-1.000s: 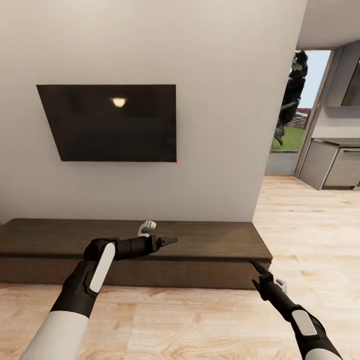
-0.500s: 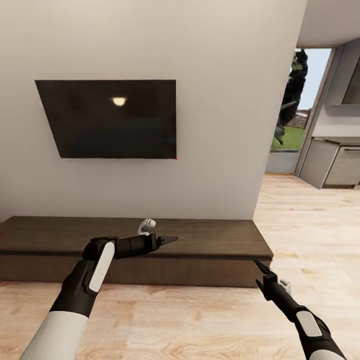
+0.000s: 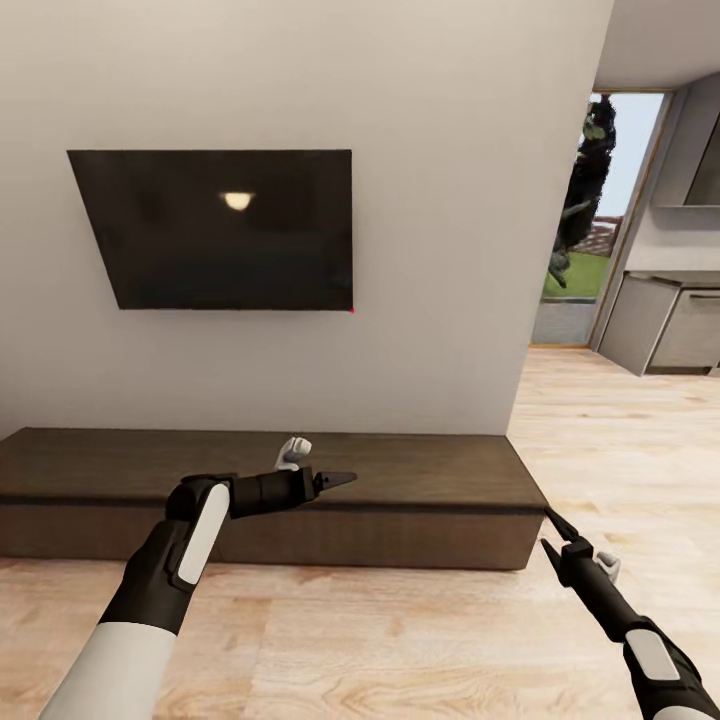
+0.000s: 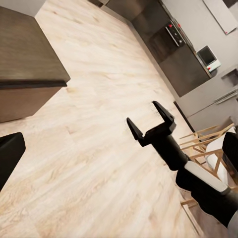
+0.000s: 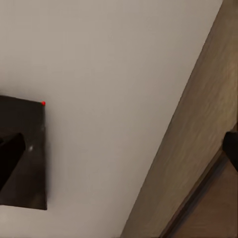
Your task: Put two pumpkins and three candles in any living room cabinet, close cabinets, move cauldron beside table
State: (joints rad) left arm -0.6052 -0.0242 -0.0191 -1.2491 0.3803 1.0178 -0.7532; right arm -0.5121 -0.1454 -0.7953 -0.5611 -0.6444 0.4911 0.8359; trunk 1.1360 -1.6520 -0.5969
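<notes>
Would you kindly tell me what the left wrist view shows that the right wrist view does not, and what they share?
The left wrist view alone shows the open right gripper over the pale wooden plank floor, dark kitchen units and light wooden chairs. The right wrist view alone shows the plain grey wall and a corner of the black wall-mounted television with its red light. Both show the long low dark brown wooden cabinet.

Light: bright, even, soft
Glare: pale lamp reflection on the television point(image 3: 225, 230) screen
Daylight: glass door point(image 3: 590, 220) right of the television
Shadows: faint under the cabinet point(image 3: 270, 495)
Blur: right wrist view soft
</notes>
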